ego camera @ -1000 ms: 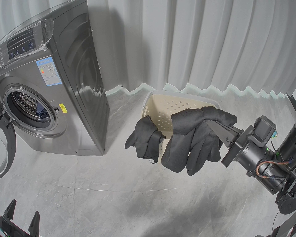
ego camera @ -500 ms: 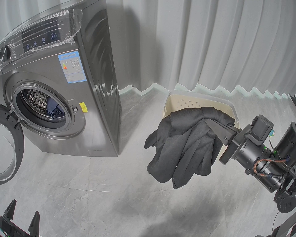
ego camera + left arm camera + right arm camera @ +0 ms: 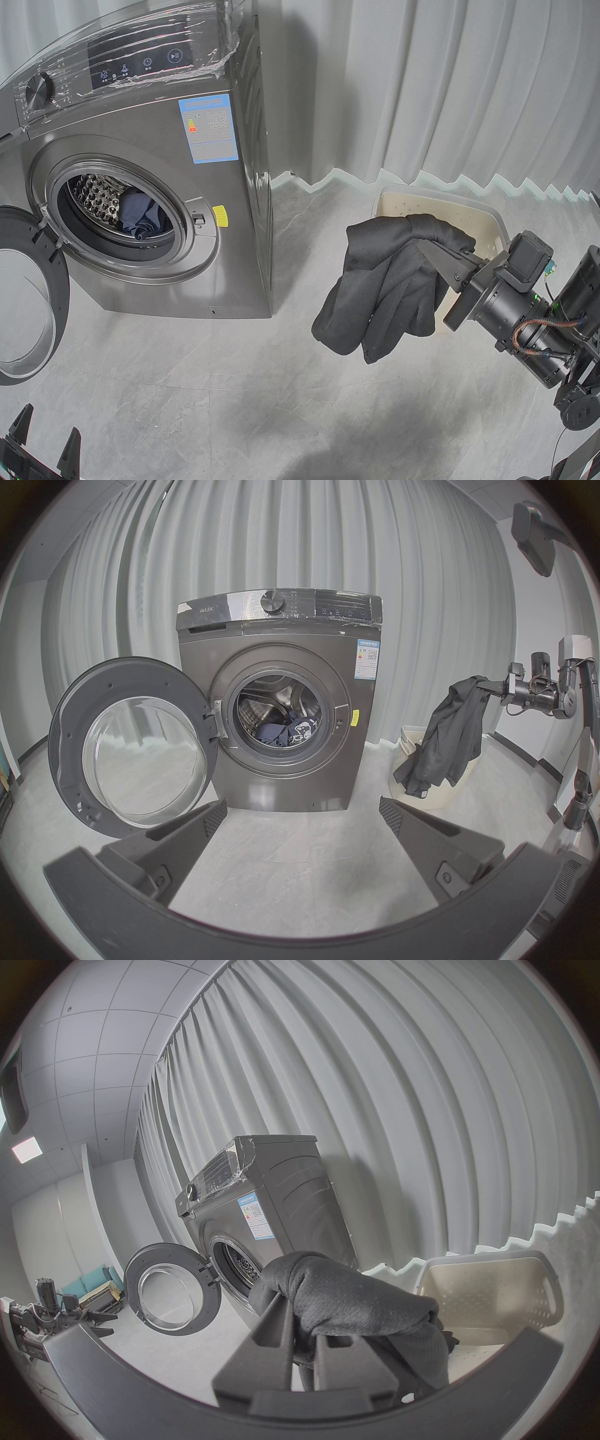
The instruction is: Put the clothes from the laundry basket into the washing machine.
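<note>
Near the basket (image 3: 494,226), the right hand (image 3: 439,255) clenches the dark garment (image 3: 381,281) by its bunched top fold. It hangs limp, seemingly soft, light and apt to trail. The left hand (image 3: 47,430) gapes empty.

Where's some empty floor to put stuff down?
Bare floor stretches between the washing machine and the laundry basket, and in front of the open door. It is crowded at the basket, where the dark garment hangs from the right tool. The drum already holds blue clothes low down.
</note>
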Motion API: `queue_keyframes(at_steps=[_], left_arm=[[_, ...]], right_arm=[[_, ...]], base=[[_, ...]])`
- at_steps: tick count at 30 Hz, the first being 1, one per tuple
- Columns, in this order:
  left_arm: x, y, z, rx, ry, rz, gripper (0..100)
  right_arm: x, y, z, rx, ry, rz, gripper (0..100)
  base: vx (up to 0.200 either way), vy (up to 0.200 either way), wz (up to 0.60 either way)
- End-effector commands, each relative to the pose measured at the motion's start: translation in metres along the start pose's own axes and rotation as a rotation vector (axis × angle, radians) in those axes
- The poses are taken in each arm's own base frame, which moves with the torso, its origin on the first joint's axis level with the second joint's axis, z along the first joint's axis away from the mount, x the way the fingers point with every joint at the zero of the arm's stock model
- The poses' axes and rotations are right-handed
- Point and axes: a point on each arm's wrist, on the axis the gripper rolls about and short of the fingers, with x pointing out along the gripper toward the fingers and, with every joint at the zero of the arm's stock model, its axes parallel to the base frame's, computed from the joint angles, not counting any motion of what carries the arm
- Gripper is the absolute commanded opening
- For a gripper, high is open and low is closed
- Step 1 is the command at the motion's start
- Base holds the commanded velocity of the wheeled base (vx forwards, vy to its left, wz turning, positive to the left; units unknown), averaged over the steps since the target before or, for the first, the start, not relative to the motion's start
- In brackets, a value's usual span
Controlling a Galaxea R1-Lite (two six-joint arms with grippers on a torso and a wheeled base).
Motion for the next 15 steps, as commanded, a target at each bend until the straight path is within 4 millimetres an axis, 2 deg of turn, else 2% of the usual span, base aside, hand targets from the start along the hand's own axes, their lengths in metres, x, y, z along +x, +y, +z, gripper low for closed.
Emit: queue_keyframes(at_steps=[1, 2, 11, 15], left_arm=[[0.0002, 0.0001, -0.0048, 0.0, 0.003, 0.001, 100], [0.0002, 0.0001, -0.0048, 0.0, 0.003, 0.001, 100], [0.0002, 0.0001, -0.0048, 0.001, 0.003, 0.001, 100], [0.0002, 0.0001, -0.0048, 0.001, 0.003, 0.001, 100]], right_arm=[[0.0003, 0.0002, -0.0002, 0.0, 0.0, 0.001, 0], [0.0003, 0.0002, -0.0002, 0.0, 0.0, 0.001, 0], [0.0003, 0.0002, -0.0002, 0.0, 0.0, 0.001, 0], [0.0003, 0.0002, -0.0002, 0.0, 0.0, 0.002, 0]], base=[[0.0, 0.2, 0.0], [0.0, 0.2, 0.0], [0.0, 0.0, 0.0], [-0.2, 0.0, 0.0]])
